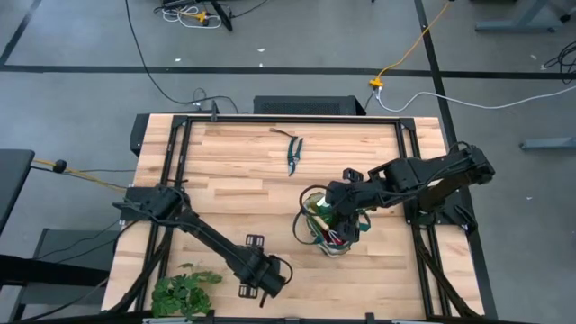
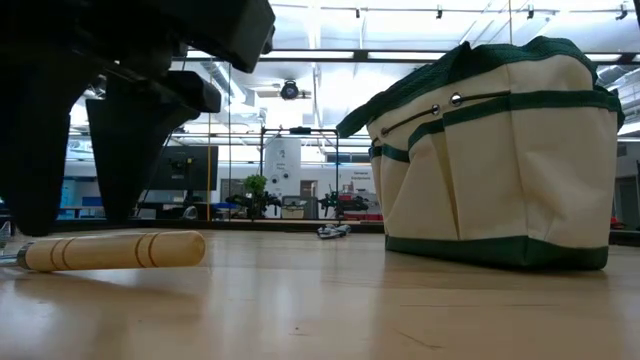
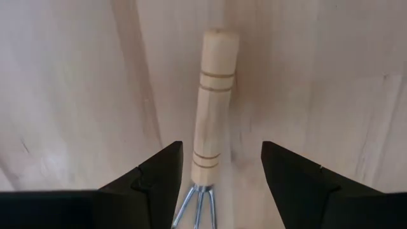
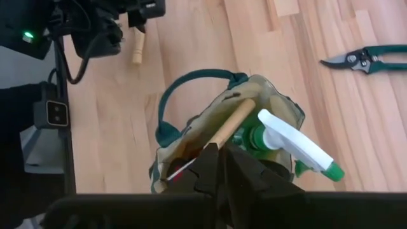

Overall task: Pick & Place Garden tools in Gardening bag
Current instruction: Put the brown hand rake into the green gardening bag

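wooden-handled hand rake [image 3: 212,102] flat on table, handle between spread jaws of left gripper [image 3: 219,175], straddled for pinch. gardening bag [image 1: 326,220] well apart from rake, upright, mouth open. right gripper [image 4: 219,162] over bag mouth, jaws closed on something thin. pruning shears [image 1: 293,153] beyond bag.

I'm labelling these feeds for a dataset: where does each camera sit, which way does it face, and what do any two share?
High: overhead, facing straight down on the wooden table; both arms show.
Low: at tabletop height, facing level across; the cream-and-green fabric gardening bag and a dark arm part show.
Left wrist: past the left end effector, open around the wooden-handled metal hand rake.
Right wrist: past the shut right end effector into the bag.
Shared: low and left wrist both show that rake.
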Action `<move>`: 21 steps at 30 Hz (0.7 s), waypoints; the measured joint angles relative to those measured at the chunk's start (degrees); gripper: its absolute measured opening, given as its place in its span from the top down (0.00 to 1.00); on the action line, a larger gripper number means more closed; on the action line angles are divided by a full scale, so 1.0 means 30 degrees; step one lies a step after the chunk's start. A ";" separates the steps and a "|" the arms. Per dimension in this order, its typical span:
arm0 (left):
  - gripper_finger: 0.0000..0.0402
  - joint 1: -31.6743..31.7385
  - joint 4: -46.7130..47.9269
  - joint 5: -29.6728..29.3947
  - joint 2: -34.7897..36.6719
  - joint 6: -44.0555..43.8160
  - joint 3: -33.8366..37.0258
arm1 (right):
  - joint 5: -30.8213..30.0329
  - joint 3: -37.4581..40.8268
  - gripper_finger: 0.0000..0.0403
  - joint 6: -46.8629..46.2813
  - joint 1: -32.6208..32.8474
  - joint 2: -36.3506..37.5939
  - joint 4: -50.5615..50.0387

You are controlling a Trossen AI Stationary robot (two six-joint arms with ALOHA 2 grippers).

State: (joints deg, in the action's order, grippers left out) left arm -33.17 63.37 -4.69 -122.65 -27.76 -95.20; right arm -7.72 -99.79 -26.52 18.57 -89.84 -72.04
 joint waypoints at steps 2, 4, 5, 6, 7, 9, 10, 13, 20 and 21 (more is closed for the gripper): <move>0.45 0.0003 0.0029 -0.0171 0.0000 0.0018 0.0000 | -0.0044 0.0000 0.93 0.0033 0.0000 0.0000 -0.0050; 0.45 0.0089 -0.0103 0.0062 0.0000 0.0138 0.0000 | -0.0133 0.0000 0.93 0.0122 0.0000 0.0000 -0.0040; 0.45 0.0095 -0.0189 0.0067 0.0000 0.0158 0.0000 | -0.0133 0.0000 0.93 0.0192 0.0000 0.0000 -0.0040; 0.45 0.0159 -0.0240 0.0024 0.0000 0.0350 0.0000 | -0.0140 0.0000 0.93 0.0248 0.0000 0.0000 -0.0040; 0.45 0.0194 -0.0255 0.0026 0.0000 0.0481 0.0000 | -0.0140 0.0000 0.93 0.0324 0.0000 0.0000 -0.0041; 0.45 0.0312 -0.0248 -0.0002 0.0000 0.0515 0.0000 | -0.0140 0.0000 0.93 0.0364 0.0000 0.0000 -0.0040; 0.45 0.0393 -0.0255 0.0003 -0.0016 0.0515 0.0000 | -0.0140 0.0000 0.93 0.0364 0.0000 0.0000 -0.0048; 0.45 0.0575 -0.0234 0.0118 -0.0356 0.0566 0.0000 | -0.0140 0.0000 0.93 0.0364 0.0000 0.0000 -0.0131; 0.45 0.0634 -0.0201 0.0816 -0.1260 0.1120 -0.0052 | -0.0137 0.0007 0.93 0.0364 0.0000 0.0000 -0.0800; 0.45 0.0654 -0.0246 0.0838 -0.1260 0.1146 -0.0051 | -0.0133 0.0007 0.93 0.0364 0.0000 0.0000 -0.0813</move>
State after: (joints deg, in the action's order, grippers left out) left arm -31.21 62.64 -2.18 -126.43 -24.33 -95.35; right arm -8.12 -99.77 -25.43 18.57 -89.84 -74.48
